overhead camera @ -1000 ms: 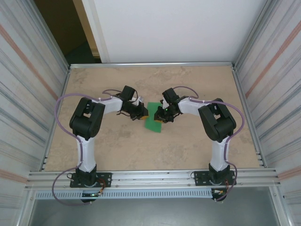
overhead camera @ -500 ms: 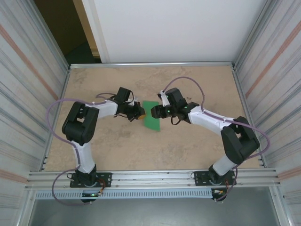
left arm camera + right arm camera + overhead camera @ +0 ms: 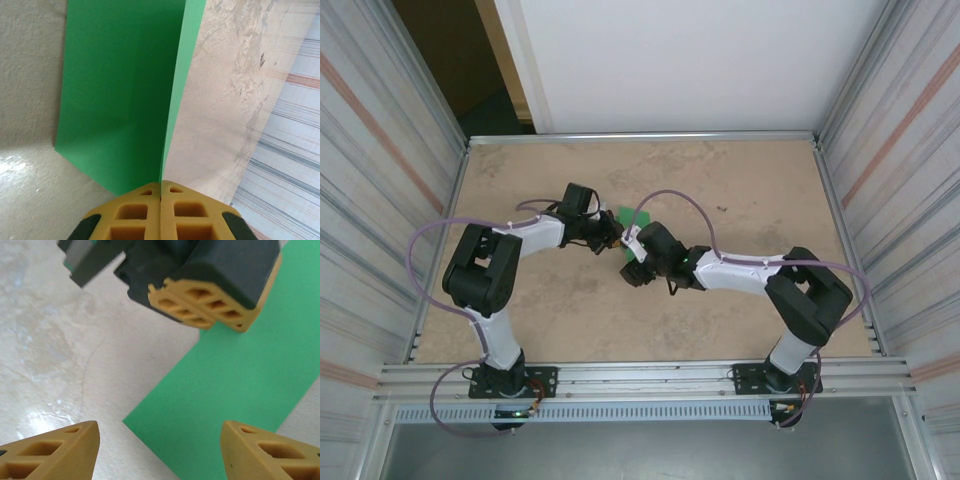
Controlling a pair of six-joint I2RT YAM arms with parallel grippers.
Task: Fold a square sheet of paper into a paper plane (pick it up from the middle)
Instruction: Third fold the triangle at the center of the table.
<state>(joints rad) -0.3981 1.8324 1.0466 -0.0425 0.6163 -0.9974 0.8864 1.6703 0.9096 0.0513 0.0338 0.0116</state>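
Note:
The square sheet of paper [image 3: 120, 90] is bright green and folded along a lengthwise crease, its near corner resting on the table. My left gripper [image 3: 161, 183] is shut on the end of that crease. In the top view the sheet of paper [image 3: 627, 214] shows as a small green patch just right of the left gripper [image 3: 607, 234]. My right gripper [image 3: 160, 435] stands open low over the table, one fingertip over bare table and the other over the paper [image 3: 240, 385]. Ahead of it is the left gripper [image 3: 210, 315], pinching the sheet's edge. In the top view the right gripper [image 3: 632, 266] sits just in front of the paper.
The tan stone-patterned table [image 3: 740, 190] is fenced by a metal rail at the back [image 3: 640, 136] and ribbed walls on both sides. Free room lies to the back and right of the grippers. The right arm [image 3: 760, 270] stretches low across the table's middle.
The right gripper let go of the paper, opened wide and swung left and nearer, round to the paper's front. The left gripper stayed shut on the paper, shifting back and left.

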